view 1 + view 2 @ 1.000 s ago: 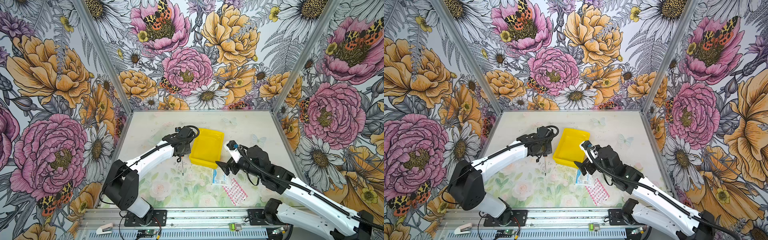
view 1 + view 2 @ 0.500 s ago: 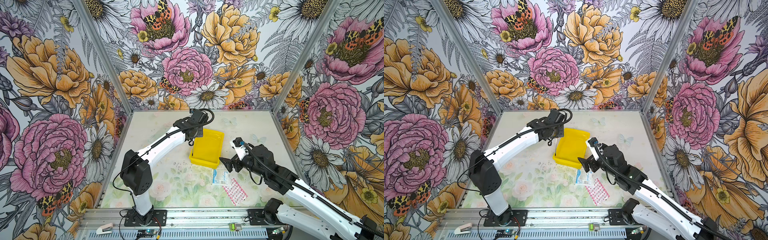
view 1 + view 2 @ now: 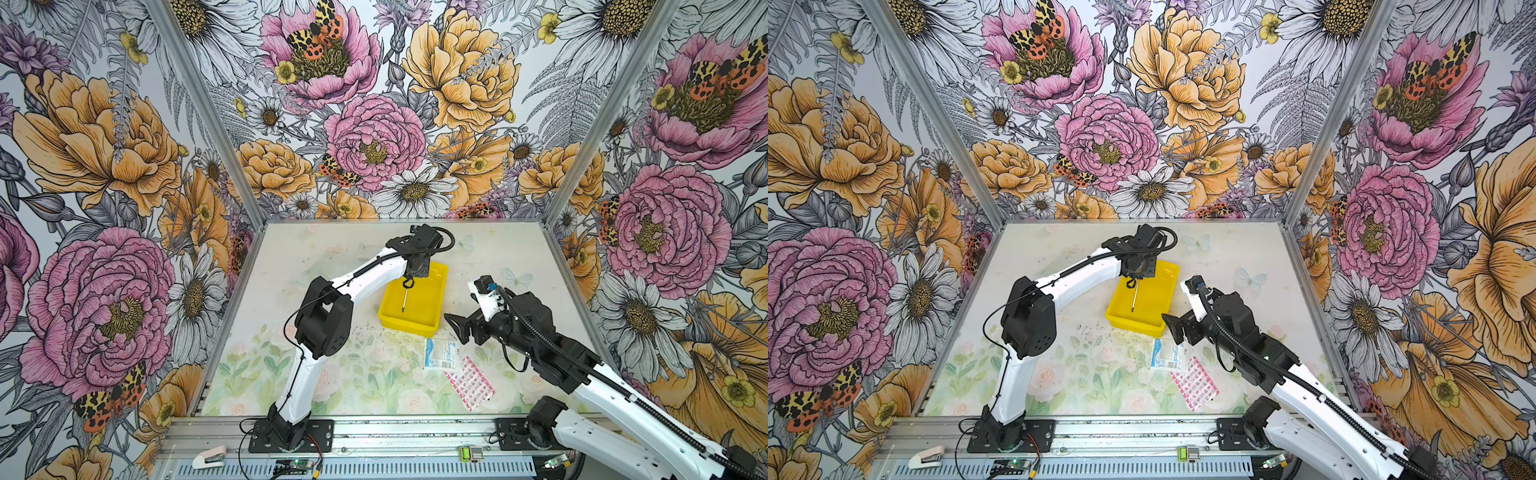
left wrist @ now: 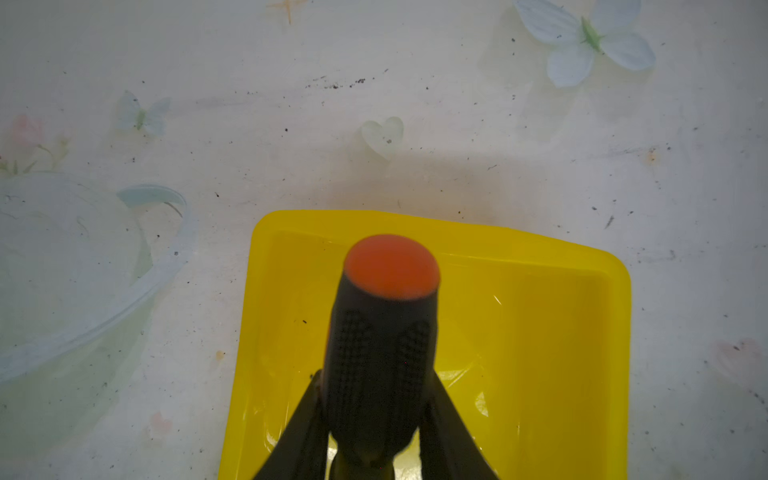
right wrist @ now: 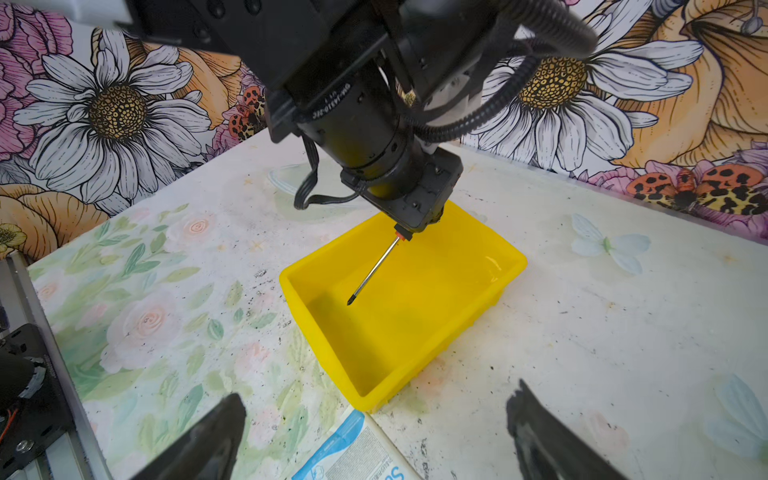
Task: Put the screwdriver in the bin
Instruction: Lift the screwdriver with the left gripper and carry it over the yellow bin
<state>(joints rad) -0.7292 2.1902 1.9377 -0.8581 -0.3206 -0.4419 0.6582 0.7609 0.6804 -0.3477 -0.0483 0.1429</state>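
The left claw (image 4: 376, 419) is clamped on the black handle of the screwdriver (image 4: 386, 324), whose shaft is slanted down over the inside of the yellow bin (image 3: 409, 326) — contact with its floor cannot be told. The right claw (image 3: 457, 330) is held apart, empty, just beside the bin above the tabletop (image 3: 332, 374).

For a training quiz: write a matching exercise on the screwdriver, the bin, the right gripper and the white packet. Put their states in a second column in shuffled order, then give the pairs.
Things:
1. screwdriver
2. bin
3. right gripper
4. white packet

States:
A. open, holding nothing
B. lying flat, just outside the bin's near wall
C. clamped at its handle by the left gripper, shaft slanting down
D. yellow, nothing lying in it yet

Pairs: 1-C, 2-D, 3-A, 4-B
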